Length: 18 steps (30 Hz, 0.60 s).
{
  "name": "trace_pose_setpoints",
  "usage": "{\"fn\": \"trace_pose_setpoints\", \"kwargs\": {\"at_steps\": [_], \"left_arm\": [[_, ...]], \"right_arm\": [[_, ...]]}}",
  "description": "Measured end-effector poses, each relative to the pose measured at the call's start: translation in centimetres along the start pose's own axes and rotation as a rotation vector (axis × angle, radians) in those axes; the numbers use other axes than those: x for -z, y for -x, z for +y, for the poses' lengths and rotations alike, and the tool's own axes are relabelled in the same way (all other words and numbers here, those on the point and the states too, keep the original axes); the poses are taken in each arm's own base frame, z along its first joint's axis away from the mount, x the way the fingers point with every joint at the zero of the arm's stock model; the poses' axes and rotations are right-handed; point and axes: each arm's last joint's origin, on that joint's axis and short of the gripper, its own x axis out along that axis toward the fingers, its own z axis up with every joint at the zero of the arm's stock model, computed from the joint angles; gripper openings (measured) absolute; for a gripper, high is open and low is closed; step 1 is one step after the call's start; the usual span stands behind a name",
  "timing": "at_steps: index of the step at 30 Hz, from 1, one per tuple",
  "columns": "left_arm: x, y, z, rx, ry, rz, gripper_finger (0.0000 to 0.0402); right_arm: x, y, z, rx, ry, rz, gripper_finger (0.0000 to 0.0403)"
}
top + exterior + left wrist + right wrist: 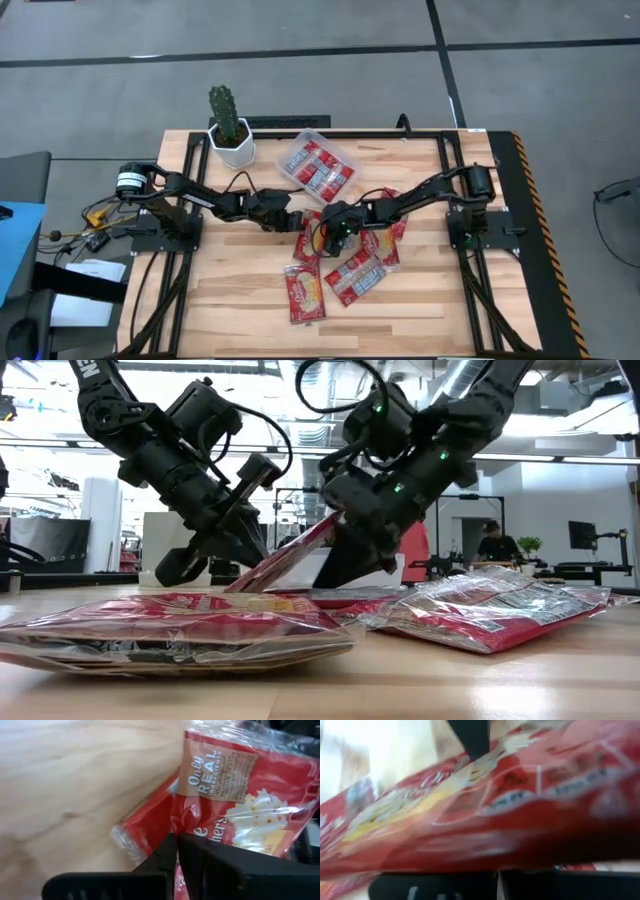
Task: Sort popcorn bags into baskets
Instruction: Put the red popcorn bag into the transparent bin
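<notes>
**Sorting status: tray partly filled, one bag in transfer**

I read the clear tray (pixel 322 148) at the far side of the tabletop (pixel 230 290), just beside the cactus pot (pixel 232 143). It already holds several bags (pixel 316 168); I cannot count them exactly, but they look like three or four lying flat.

The bag in hand (pixel 290 560) sits tilted at the middle of the tabletop, one end raised, between both arms. In the low view it rises from the pile toward the right gripper (pixel 345 560). The right wrist view shows that bag pressed across the right jaws, which I judge clenched on it. The left gripper (pixel 176 851) has its jaws closed together at the edge of a bag (pixel 240 795); I judge this a grasp on the same packet, though I cannot confirm it is the same one.

Remaining on the tabletop: a loose group (pixel 355 270) near the front centre and under the right arm, roughly four bags, some overlapping.

My estimate: about one third done. The held bag is not yet in the tray, and the loose group is untouched.
</notes>
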Motion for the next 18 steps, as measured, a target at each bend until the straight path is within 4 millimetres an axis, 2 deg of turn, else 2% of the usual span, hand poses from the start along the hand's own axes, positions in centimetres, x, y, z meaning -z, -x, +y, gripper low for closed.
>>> {"fn": "trace_pose_setpoints", "kwargs": {"at_steps": [6, 11, 14, 18], "left_arm": [[-0.2, 0.1, -1.0, 0.111, 0.071, 0.012, 0.0], [-0.7, 0.2, -1.7, 0.171, 0.127, -0.028, 0.0], [-1.6, 0.1, -2.6, 0.195, 0.122, -0.052, 0.0], [-3.2, 0.0, -4.2, 0.23, 0.089, -0.079, 0.0]], "right_arm": [[-1.8, 3.3, 1.0, -0.022, 0.012, -0.041, 0.0016], [-3.6, 6.0, 0.9, -0.018, 0.019, -0.111, 0.0019], [-4.3, 6.8, 0.4, -0.01, 0.007, -0.136, 0.0023], [-4.7, 7.0, -0.6, 0.009, -0.009, -0.147, 0.0019]]}}
